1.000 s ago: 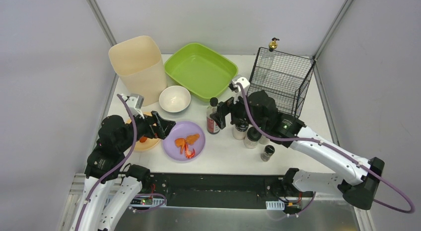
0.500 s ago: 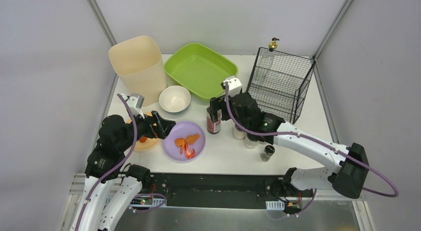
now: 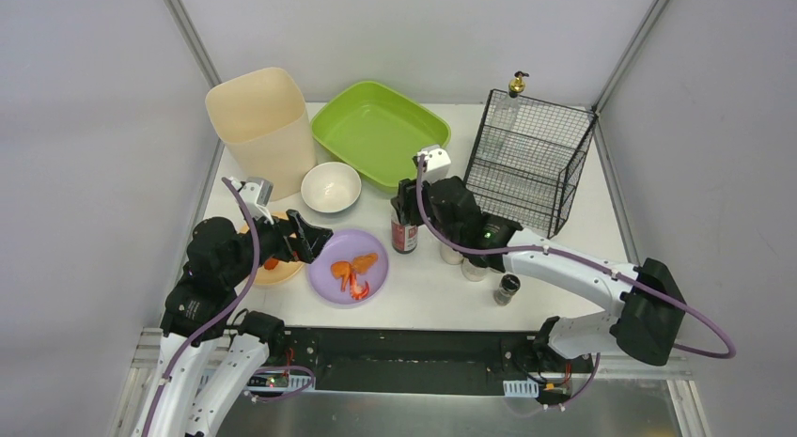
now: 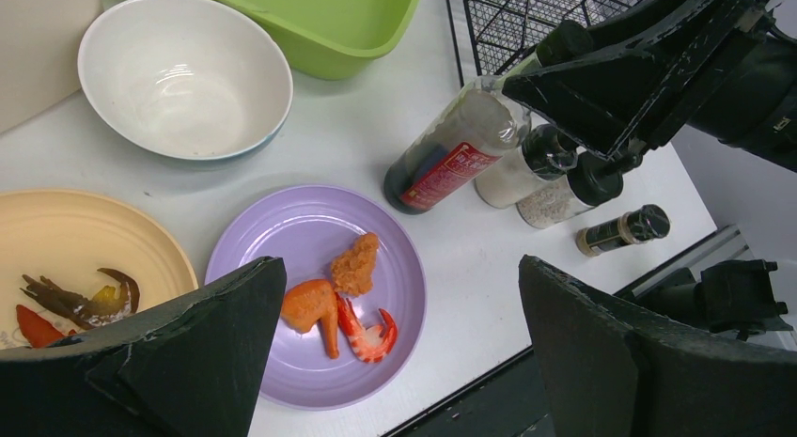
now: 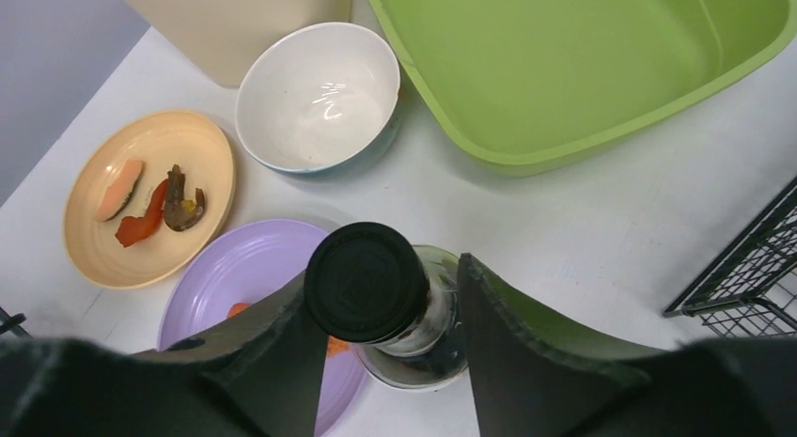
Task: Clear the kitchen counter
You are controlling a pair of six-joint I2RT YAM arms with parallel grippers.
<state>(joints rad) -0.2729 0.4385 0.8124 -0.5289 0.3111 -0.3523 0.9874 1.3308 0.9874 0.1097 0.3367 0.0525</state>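
Observation:
On the white kitchen counter (image 3: 423, 288) a dark sauce bottle (image 3: 404, 234) with a black cap (image 5: 367, 282) and red label stands upright beside a purple plate (image 3: 372, 283). My right gripper (image 3: 406, 208) comes down over the bottle, its fingers (image 5: 282, 343) closing around the cap and glass shoulder from both sides. The purple plate (image 4: 282, 232) carries a shrimp, a fried piece and an orange piece. My left gripper (image 4: 399, 268) hangs wide open above that plate's left side, holding nothing.
A yellow plate (image 3: 273, 273) of scraps lies left of the purple one. A white bowl (image 3: 331, 187), a beige bin (image 3: 261, 127), a green tray (image 3: 324, 127) and a black wire basket (image 3: 531, 160) stand behind. Spice jars (image 3: 475, 264) stand right of the bottle.
My right arm has moved left from the spice jars to the sauce bottle and its jaws are closing in around it. The left arm has stayed still.

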